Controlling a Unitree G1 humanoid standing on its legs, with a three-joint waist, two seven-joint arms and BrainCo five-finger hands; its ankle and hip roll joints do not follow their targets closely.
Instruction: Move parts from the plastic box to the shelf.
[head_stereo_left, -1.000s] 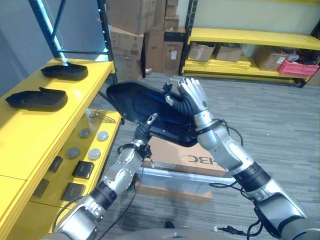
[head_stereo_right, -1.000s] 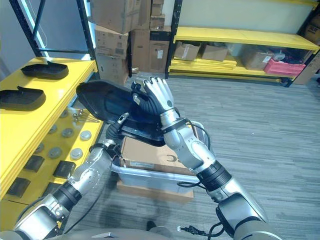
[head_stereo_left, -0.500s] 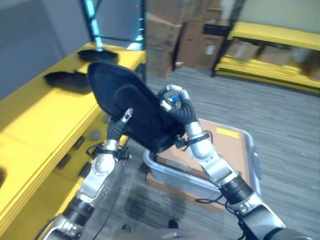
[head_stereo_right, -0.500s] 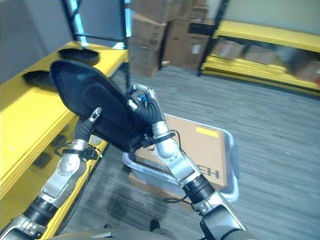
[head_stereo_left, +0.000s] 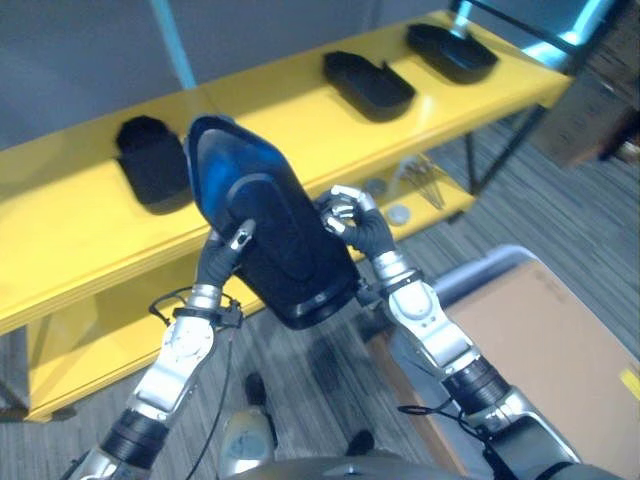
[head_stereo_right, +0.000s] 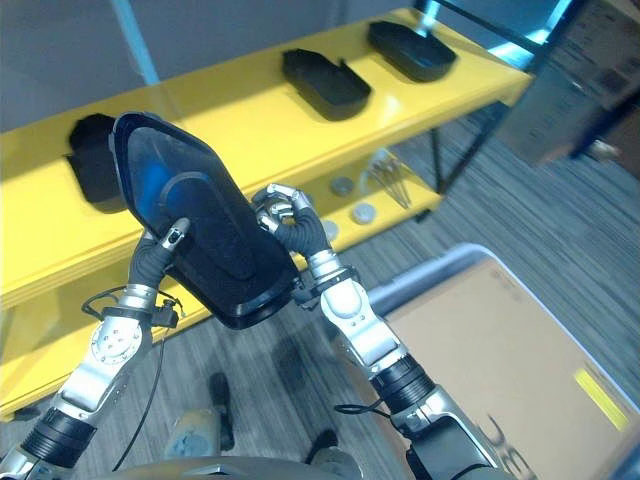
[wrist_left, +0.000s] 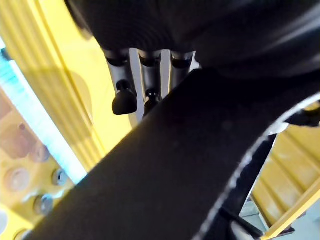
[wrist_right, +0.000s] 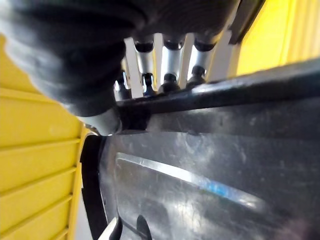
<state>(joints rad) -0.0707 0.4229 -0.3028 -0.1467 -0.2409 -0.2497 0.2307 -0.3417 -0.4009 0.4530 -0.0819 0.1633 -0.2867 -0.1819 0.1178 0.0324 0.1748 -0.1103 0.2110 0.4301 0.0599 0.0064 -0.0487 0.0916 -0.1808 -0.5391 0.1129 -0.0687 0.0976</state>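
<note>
Both hands hold a large black moulded part (head_stereo_left: 270, 240) up, tilted, in front of the yellow shelf (head_stereo_left: 280, 110). My left hand (head_stereo_left: 215, 262) grips its lower left edge, thumb on the front face and fingers (wrist_left: 125, 100) behind it. At the part's right edge my right hand (head_stereo_left: 358, 222) has its fingers (wrist_right: 170, 65) curled over the rim. The part's glossy inner side (wrist_right: 210, 150) shows in the right wrist view. The grey plastic box (head_stereo_left: 470, 275) stands on a cardboard box at the lower right.
Three black parts lie on the shelf top: one on the left (head_stereo_left: 150, 165), one in the middle (head_stereo_left: 368, 82), one on the right (head_stereo_left: 450, 50). Small discs (head_stereo_left: 398, 212) sit on the lower shelf. A cardboard sheet (head_stereo_left: 540, 340) covers the box.
The camera has swung left from the box to the shelf. Both hands have carried the black part from over the box to the shelf's front and tipped it more upright.
</note>
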